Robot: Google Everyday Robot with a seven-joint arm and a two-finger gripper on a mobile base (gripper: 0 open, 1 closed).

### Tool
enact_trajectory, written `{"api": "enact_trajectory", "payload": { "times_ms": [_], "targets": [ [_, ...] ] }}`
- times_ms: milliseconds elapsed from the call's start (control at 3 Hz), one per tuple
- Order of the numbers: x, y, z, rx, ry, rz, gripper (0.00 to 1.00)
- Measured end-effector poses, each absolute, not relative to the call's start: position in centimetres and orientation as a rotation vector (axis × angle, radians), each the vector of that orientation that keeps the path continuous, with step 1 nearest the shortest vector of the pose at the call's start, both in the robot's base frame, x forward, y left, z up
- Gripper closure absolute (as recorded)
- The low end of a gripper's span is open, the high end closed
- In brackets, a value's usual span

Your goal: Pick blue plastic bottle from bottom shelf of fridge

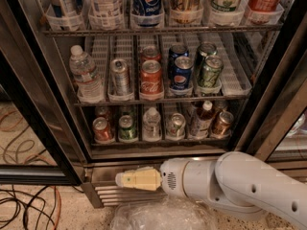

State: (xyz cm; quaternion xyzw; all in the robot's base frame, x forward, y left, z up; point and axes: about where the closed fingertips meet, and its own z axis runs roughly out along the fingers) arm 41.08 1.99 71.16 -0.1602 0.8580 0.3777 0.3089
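Raise the gripper [136,178], empty, opening impossible to tell, from the fridge [103,172] base rightwards; enter straight at the blue plastic bottle [201,121], sparing the copper can [222,123].

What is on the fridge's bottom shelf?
Left to right: red can, green can, water bottle, silver can, blue plastic bottle, copper can. Rows behind them are mostly hidden. The gripper sits lower, outside.
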Motion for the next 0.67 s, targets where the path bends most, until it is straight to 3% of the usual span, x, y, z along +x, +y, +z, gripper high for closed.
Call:
{"api": "enact_trajectory", "payload": {
  "times_ms": [667],
  "targets": [
    [42.87, 0.9, 71.02, -0.365, 2.252, 0.922, 0.0]
  ]
}}
